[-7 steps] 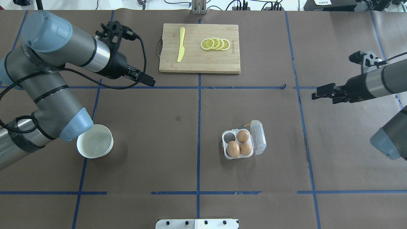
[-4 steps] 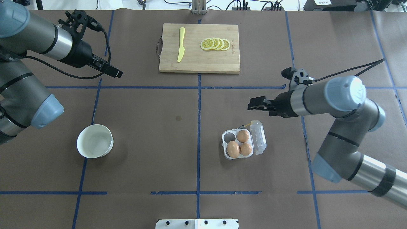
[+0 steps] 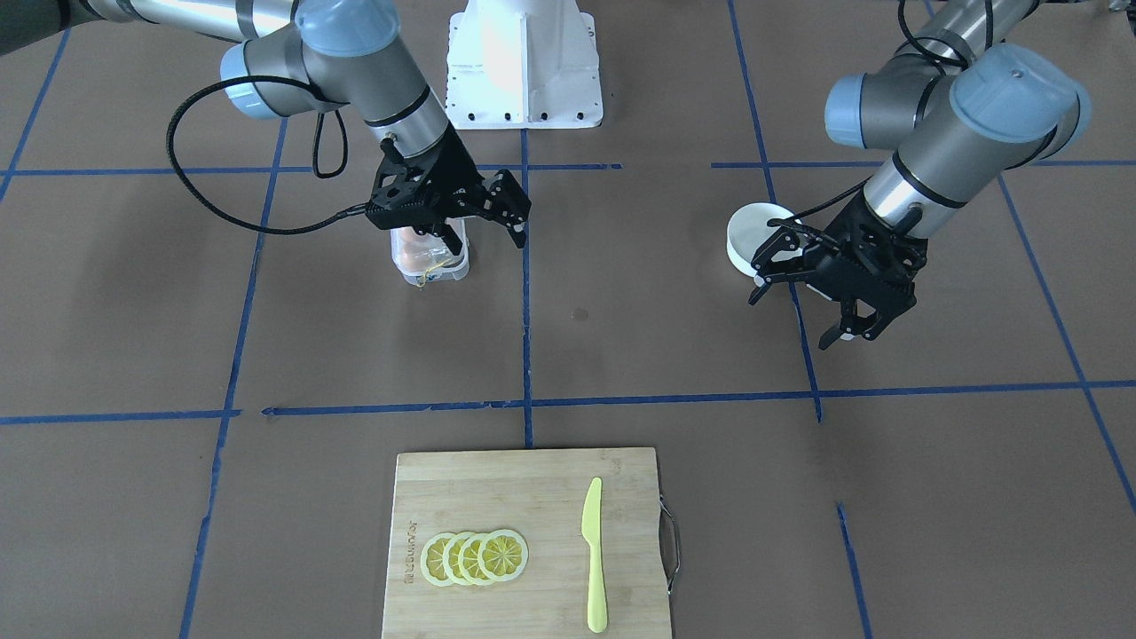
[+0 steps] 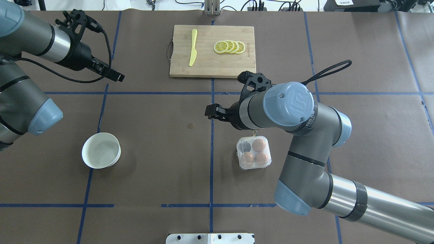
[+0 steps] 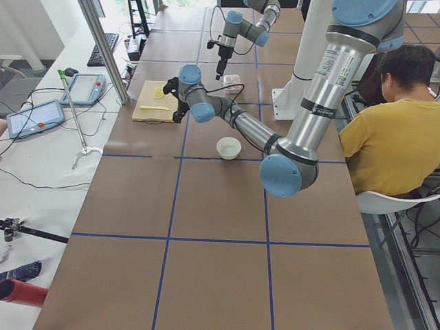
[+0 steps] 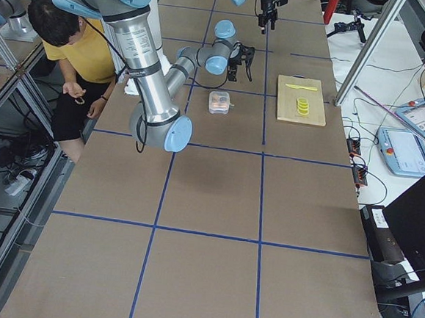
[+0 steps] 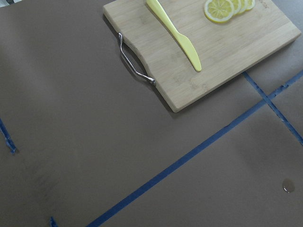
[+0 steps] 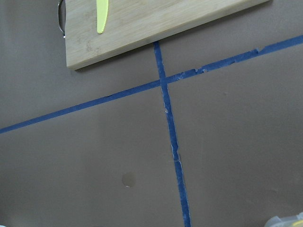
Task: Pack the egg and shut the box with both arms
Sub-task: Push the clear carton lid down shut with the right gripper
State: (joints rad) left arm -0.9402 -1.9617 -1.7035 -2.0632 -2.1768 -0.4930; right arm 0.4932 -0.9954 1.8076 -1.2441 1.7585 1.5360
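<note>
Right fingers (image 3: 508,204): spread apart, empty, just past the far side of the small clear plastic egg carton (image 4: 241,165), wrist above its far edge. Can't tell the height over it.
Left fingers (image 3: 865,311): apart, empty, well away, near the round white bowl (image 4: 101,134).
Carton is on the brown paper-covered table (image 4: 152,169). It has three orange-brown eggs (image 4: 259,145) in cells, the fourth cell bare, and the hinged clear lid (image 4: 253,151) lying over them. Can't tell if it's latched.

Risks as I read them:
- I press the lid solo and the light carton skates on the paper, since the left arm is too far off to brace it.
- The thin yellow string (image 3: 429,269) gets trapped under the lid edge, so no snap.
- My open fingers snag the lid on the way out and flip it up.
- We call it done with one cell unfilled.
</note>
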